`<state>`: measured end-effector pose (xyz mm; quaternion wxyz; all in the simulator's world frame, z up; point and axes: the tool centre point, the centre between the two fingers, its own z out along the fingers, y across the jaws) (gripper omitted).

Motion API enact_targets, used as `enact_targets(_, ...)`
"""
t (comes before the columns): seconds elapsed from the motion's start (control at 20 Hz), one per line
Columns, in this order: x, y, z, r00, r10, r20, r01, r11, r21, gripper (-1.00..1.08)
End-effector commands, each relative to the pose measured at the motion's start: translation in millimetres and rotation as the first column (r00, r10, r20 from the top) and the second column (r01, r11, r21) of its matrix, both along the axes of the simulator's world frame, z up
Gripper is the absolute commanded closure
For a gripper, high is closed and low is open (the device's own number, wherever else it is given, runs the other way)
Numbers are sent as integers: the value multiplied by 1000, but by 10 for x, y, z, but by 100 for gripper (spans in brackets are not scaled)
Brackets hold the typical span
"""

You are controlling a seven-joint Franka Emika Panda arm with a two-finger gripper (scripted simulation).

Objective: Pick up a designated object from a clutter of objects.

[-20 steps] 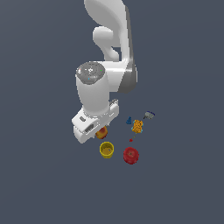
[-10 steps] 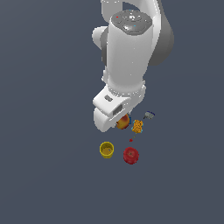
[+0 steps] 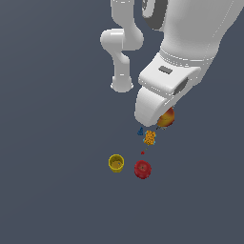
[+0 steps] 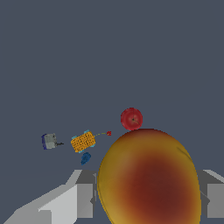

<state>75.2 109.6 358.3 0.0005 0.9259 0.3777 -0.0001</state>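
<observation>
The orange-red ball with a yellow patch (image 3: 167, 117) is held in my gripper (image 3: 164, 119), lifted well above the floor; the arm's white hand hides most of it in the exterior view. In the wrist view the ball (image 4: 148, 179) fills the space between my two grey fingers (image 4: 81, 199), which are shut on it. Below lie the yellow cup (image 3: 116, 163), the red ring-shaped disc (image 3: 142, 169), the orange speckled block (image 3: 150, 137) and the tiny blue cone (image 3: 140, 131). The wrist view also shows the disc (image 4: 131, 118), block (image 4: 82, 141), cone (image 4: 85, 158) and grey-blue piece (image 4: 49, 141).
A tiny red speck (image 3: 142, 152) lies between the block and the disc. The arm's white base (image 3: 122, 86) stands behind the clutter. The floor is a flat dark grey surface all around.
The arm has risen and swung toward the exterior view's right, carrying the ball up off the floor and away from the yellow cup. The other items have not moved.
</observation>
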Motion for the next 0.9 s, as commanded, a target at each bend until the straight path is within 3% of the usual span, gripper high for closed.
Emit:
enact_targets(0.0,24,148,182,1000,-1,0,1,1000,0,108)
enact_targets(0.4,87,428,511,1000,-2,0,2,1000,1,108)
enact_targets(0.85,114,516,618,1000,-2,0,2,1000,1,108)
